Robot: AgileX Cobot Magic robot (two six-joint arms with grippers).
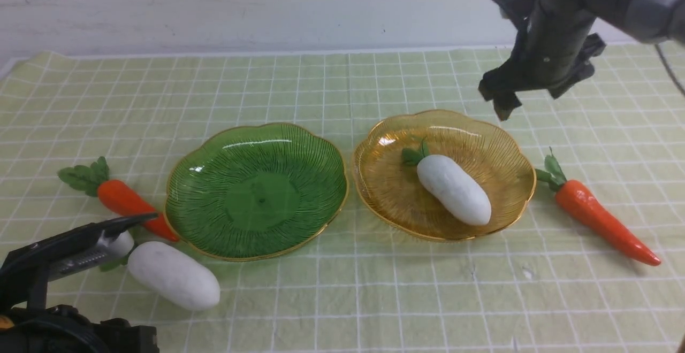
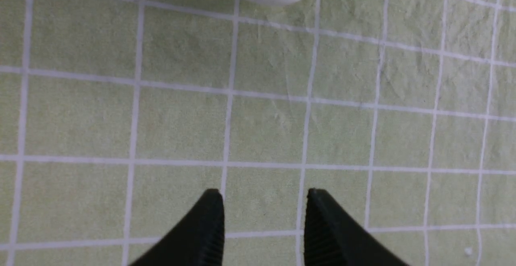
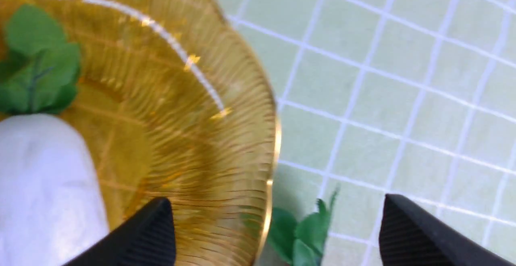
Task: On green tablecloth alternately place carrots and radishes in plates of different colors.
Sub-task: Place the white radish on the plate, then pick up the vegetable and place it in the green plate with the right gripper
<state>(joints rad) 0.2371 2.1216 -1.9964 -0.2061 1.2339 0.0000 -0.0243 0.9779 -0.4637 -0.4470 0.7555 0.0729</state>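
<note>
A pale cloth [image 1: 374, 91] with a white grid covers the whole surface, and the green plate [image 1: 257, 192] sits on it left of centre, with nothing in it. Just right of the green plate, with a narrow gap between the rims, lies the amber plate [image 1: 481, 133]. In it rests the right radish [image 1: 454, 189], lying slantwise with its leaves pointing away from the robot. Farther right of the green plate, beyond the amber one, the right carrot [image 1: 599, 219] lies on the cloth with its leaves near the amber rim.

At the green plate's left rim lies the left carrot [image 1: 128, 203], its tip by the rim and its leaves pointing out to the left. The left radish [image 1: 174, 274] lies on the cloth just beside the green plate's near-left edge.

The left gripper [image 2: 264, 195] is low over the cloth, left of the green plate and nearer the robot. Its jaws stand partly apart with only bare cloth between them, and the left radish's rounded end is ahead of them.

The right gripper [image 3: 276, 198] hangs raised, well right of the green plate, above the amber plate's far right rim. Its jaws are spread wide and hold nothing. Its wrist view shows the amber rim and the right carrot's leaves below the gap.
</note>
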